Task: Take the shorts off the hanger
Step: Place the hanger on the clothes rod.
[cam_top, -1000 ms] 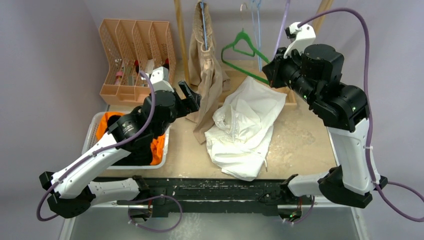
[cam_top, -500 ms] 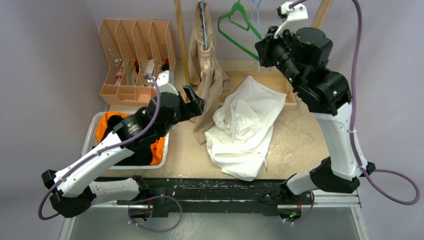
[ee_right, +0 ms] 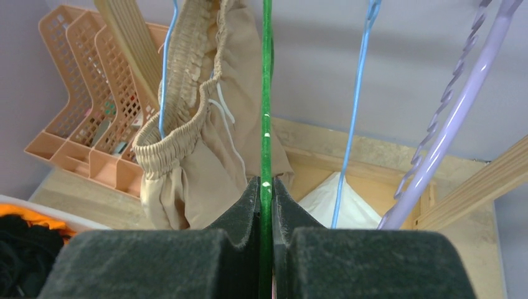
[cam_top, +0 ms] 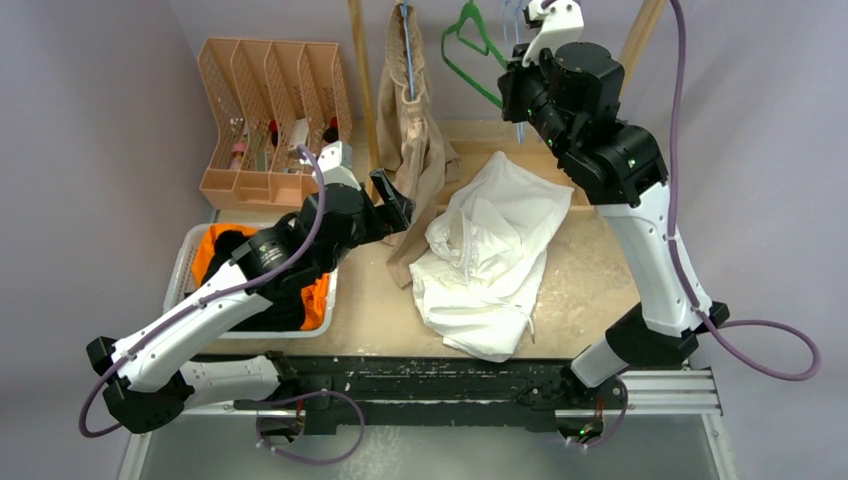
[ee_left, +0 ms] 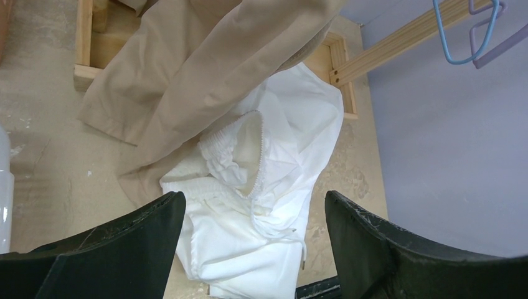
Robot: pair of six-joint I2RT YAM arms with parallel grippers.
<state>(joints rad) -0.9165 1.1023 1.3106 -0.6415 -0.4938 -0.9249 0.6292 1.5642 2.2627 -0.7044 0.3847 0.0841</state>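
1. The beige shorts (cam_top: pixel 410 130) hang by their elastic waistband from a blue hanger (ee_right: pixel 168 62) on a wooden rack (cam_top: pixel 357 60). Their lower legs trail onto the table. They are the only pair on a hanger.
2. Just right of the beige shorts, touching their lower leg, the white shorts (cam_top: pixel 485 250) lie crumpled on the table. Well to the left of the beige shorts, the orange shorts (cam_top: pixel 205 255) and black shorts (ee_right: pixel 15 258) sit in a white bin (cam_top: pixel 179 268).
3. The left gripper (cam_top: pixel 393 203) hovers just left of the beige shorts at leg height. Its jaws are spread wide and hold nothing.
4. The right gripper (ee_right: pixel 266 184) is raised to the upper right of the beige shorts. Its jaws are pressed together on the thin wire of an empty green hanger (ee_right: pixel 266 93).
5. Likely risks:
   - The green hanger could snag the bare hangers beside it, or the blue one.
   - A sideways tug on the beige shorts could pull their hanger off the rack, or catch the white shorts too.
6. No brand, label or writing is readable.
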